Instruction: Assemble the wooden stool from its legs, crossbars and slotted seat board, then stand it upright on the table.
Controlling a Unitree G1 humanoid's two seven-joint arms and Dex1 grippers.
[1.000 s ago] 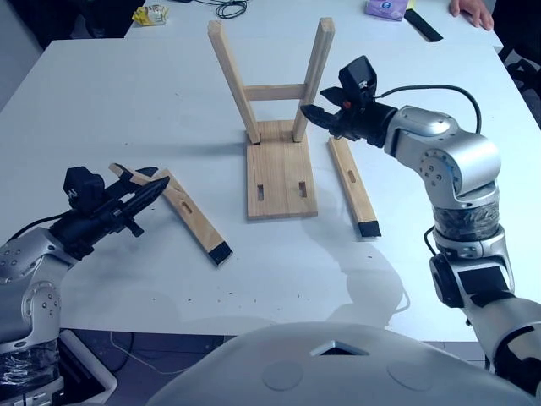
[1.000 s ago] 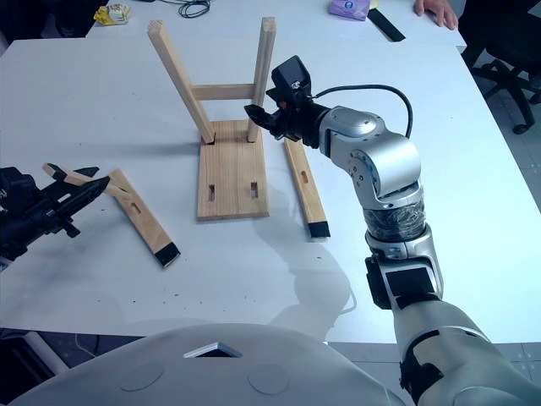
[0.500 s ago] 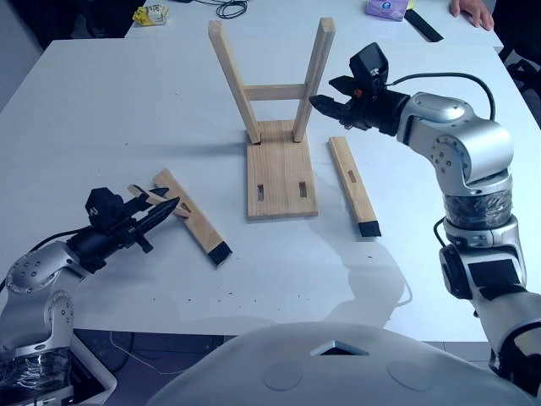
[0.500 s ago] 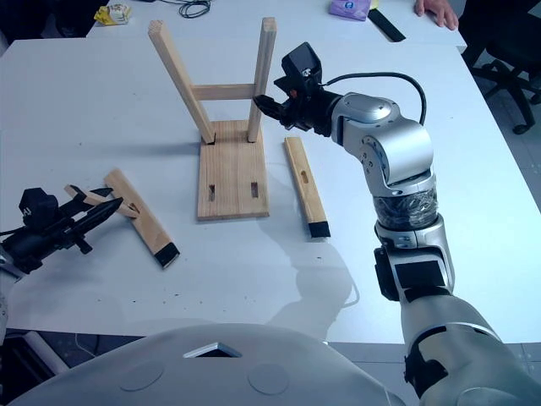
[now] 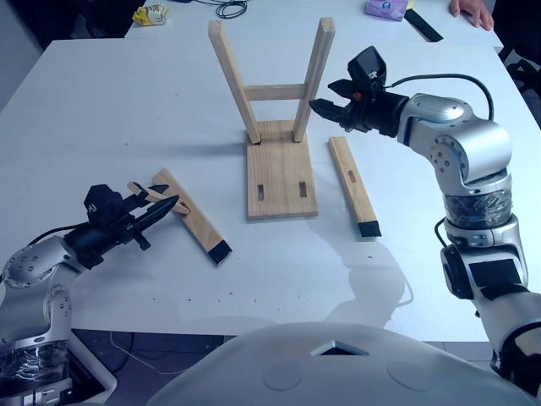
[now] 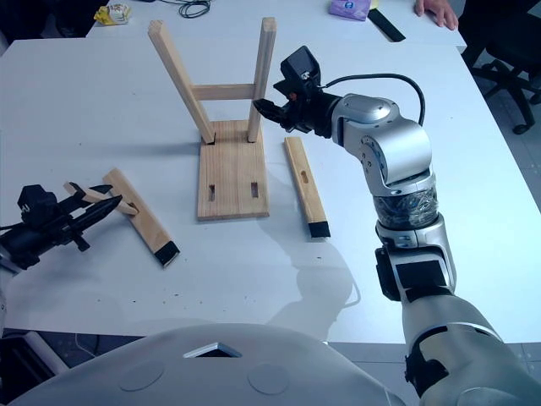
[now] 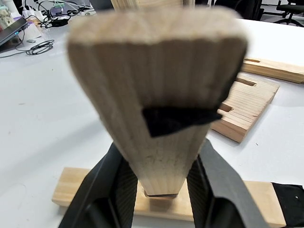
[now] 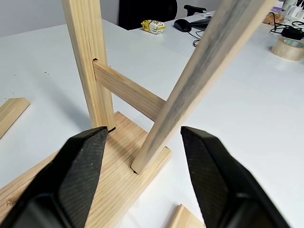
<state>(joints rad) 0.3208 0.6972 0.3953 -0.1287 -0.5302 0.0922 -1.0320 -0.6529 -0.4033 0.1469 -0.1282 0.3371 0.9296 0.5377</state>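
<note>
Left eye view has the seat board lying flat on the white counter. Two legs stand in the slots at its far end, the left leg leaning outward and the right leg nearly upright, with a crossbar joining them. The two slots at the board's near end are not yet filled. One loose leg lies just right of the seat board, another well to its left. The right claw is released, its fingers spread just to the right of the right leg, well above the seat board and apart from the wood. The left claw, left of the seat board and over the far end of the second loose leg, is clenched on a short wooden piece, probably a second crossbar. All the parts look like dry, stiff, light timber, not fragile and not slippery. The standing pair probably sits only loosely in its slots, so a push high up would likely lever it out or tip it. Holding low on a leg, close to the seat board, looks safest. The loose legs are best gripped across their narrow faces near mid-length, clear of the mortise.
</note>
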